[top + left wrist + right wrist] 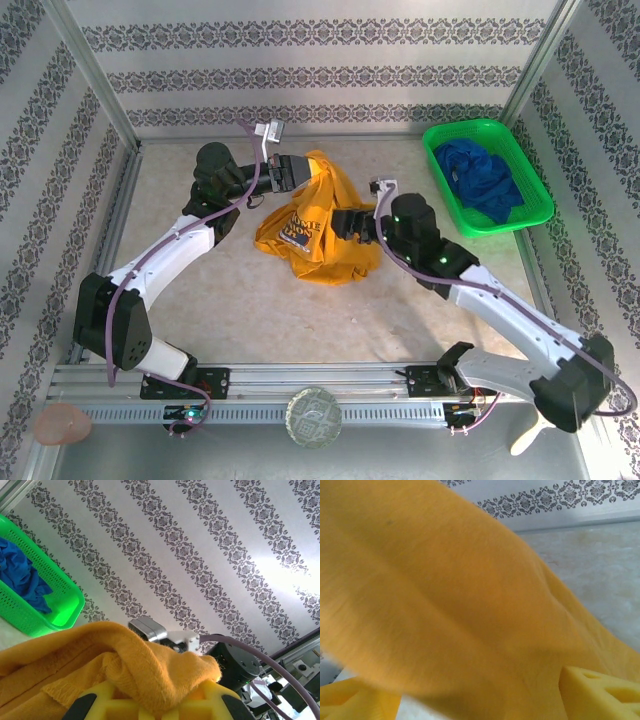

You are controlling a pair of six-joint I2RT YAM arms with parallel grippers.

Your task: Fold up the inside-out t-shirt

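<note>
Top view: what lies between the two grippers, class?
The t-shirt: its cloth runs from the left gripper to the right gripper, in the top view.

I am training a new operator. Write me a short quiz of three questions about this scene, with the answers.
1. True or false: the dark blue garment lies inside the green basket.
2. Which jaws are shut on the t-shirt: A) left jaws, B) right jaws, C) both?
3. Fill in: in the top view, the basket stands to the t-shirt's ____.
Key: 1 true; 2 A; 3 right.
</note>
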